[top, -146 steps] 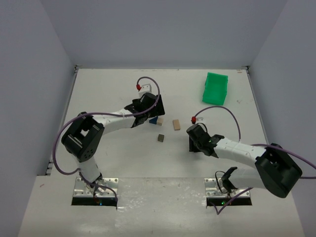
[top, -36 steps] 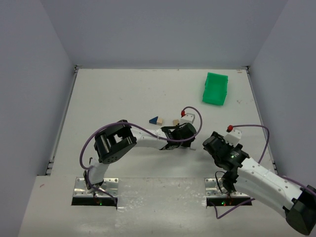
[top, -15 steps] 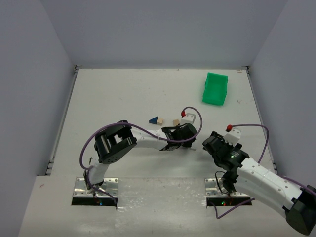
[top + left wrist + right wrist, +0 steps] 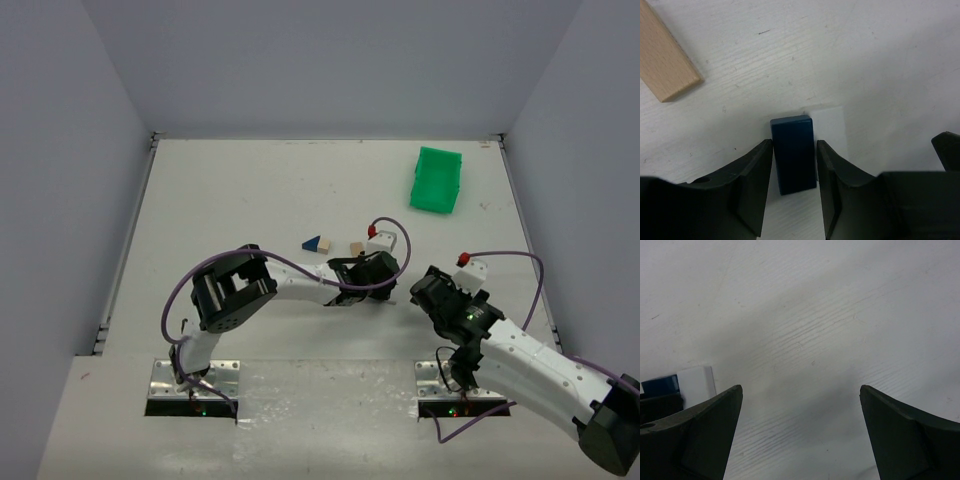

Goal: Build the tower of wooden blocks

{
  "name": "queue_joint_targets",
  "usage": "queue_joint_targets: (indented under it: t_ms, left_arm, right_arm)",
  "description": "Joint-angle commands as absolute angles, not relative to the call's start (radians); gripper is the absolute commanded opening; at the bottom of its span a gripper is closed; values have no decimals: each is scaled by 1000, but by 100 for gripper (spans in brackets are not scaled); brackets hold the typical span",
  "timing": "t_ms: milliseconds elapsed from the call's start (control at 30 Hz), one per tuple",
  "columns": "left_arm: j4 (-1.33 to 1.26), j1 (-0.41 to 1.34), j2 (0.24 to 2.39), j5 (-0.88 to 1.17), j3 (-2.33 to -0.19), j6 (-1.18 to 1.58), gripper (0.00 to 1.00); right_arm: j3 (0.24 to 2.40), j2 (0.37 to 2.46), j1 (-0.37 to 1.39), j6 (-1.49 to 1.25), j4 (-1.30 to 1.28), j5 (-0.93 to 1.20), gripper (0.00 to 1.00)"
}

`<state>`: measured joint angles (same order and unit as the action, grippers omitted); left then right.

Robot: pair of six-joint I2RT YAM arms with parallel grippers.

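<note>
Where your left tool stands: low over the counter, near its middle in the top view, pointing away from the arm bases.
Left tool state: narrow. Its two fingers flank the dark blue block closely along both long sides. You cannot tell whether they press it or stand just off it.
Dark blue block: directly between the fingers, with its far end reaching just past the tips.
White block: at the blue block's right side, showing from behind it. You cannot tell whether the blue one lies on it or just beside it.
Tan block: flat on the counter beyond the tool, up and left in the wrist view, apart from the blue block.
Tan cube and blue wedge: just beside each other, further left of the tan block in the top view and apart from the tool.
Right tool: spread wide and holding nothing. Only counter shows between its fingers, and the blue and white blocks sit at the left edge of its wrist view.
Green bin: toward the far right of the counter, well apart from both tools and every block.
</note>
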<state>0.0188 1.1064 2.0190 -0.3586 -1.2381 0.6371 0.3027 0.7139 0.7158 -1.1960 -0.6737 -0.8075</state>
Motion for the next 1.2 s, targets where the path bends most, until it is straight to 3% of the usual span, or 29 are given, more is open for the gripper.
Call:
queue_joint_targets:
  t_ms: [0, 333, 733, 800, 867, 900, 933, 1167]
  left_arm:
    - [-26, 1120, 2006, -368, -1272, 641, 42]
    - [-25, 1121, 1978, -392, -1265, 630, 43]
    - [-122, 1117, 1744, -529, -1108, 580, 49]
    - [-115, 1103, 1747, -509, -1090, 598, 39]
    - [-117, 1076, 1762, -460, -1079, 614, 21]
    - [-126, 1066, 1775, -431, -1074, 617, 7]
    - [-136, 1059, 1785, -409, -1069, 619, 1]
    - [-189, 1052, 1856, -327, -1061, 594, 0]
  right_arm:
    - [299, 709, 716, -1200, -646, -831, 99]
    - [297, 707, 716, -1163, -618, -813, 99]
    - [299, 722, 715, -1002, -499, -747, 99]
    - [294, 736, 716, -955, -444, -714, 99]
    - [275, 744, 716, -896, -344, -668, 99]
    - [269, 750, 716, -873, -310, -647, 99]
    - [267, 752, 716, -862, -292, -634, 99]
    - [294, 859, 714, -864, -288, -651, 90]
